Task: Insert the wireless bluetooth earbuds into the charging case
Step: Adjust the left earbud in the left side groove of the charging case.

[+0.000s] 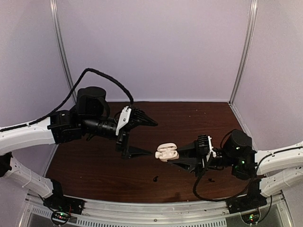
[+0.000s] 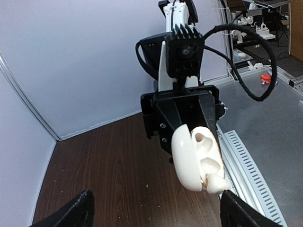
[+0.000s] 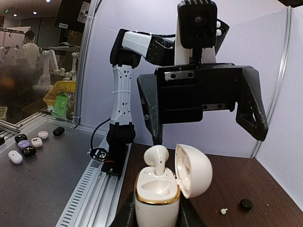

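Raised closest to the overhead camera, the left gripper (image 1: 154, 138) has its jaws spread wide and points toward 3 o'clock at the white charging case (image 1: 167, 152) just beyond its tips. The case, lid open, carries one white earbud (image 3: 156, 155) standing in a socket, head above the rim. The right gripper (image 1: 179, 158) pinches the case's base in its jaws. On the dark worktop (image 1: 94, 165), one black earbud (image 1: 155, 178) lies at the case's 6 o'clock, and a second black earbud (image 1: 211, 179) lies at 4 o'clock.
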`<state>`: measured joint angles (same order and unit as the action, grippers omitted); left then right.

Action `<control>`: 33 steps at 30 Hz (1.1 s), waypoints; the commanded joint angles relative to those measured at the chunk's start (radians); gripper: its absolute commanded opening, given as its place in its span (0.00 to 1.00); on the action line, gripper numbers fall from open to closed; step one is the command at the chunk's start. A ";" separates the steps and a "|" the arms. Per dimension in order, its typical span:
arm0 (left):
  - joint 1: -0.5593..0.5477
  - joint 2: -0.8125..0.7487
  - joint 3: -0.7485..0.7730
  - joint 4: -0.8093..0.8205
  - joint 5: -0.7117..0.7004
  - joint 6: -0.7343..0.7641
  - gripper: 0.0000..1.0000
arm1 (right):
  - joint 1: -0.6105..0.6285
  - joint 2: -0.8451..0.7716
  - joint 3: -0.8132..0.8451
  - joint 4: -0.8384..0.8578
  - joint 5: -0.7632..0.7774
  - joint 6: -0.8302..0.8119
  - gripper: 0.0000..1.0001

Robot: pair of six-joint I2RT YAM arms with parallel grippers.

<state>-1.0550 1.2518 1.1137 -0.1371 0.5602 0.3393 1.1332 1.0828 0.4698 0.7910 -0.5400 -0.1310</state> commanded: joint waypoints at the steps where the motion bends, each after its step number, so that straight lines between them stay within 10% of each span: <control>1: -0.016 0.016 0.028 -0.024 0.033 0.070 0.93 | -0.015 0.024 0.051 -0.033 -0.086 0.029 0.00; 33: -0.017 0.067 0.031 0.067 0.014 0.014 0.82 | -0.040 0.086 0.084 -0.003 -0.172 0.085 0.00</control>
<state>-1.0748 1.3117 1.1187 -0.1638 0.5915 0.3653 1.0912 1.1656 0.5205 0.7589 -0.6590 -0.0650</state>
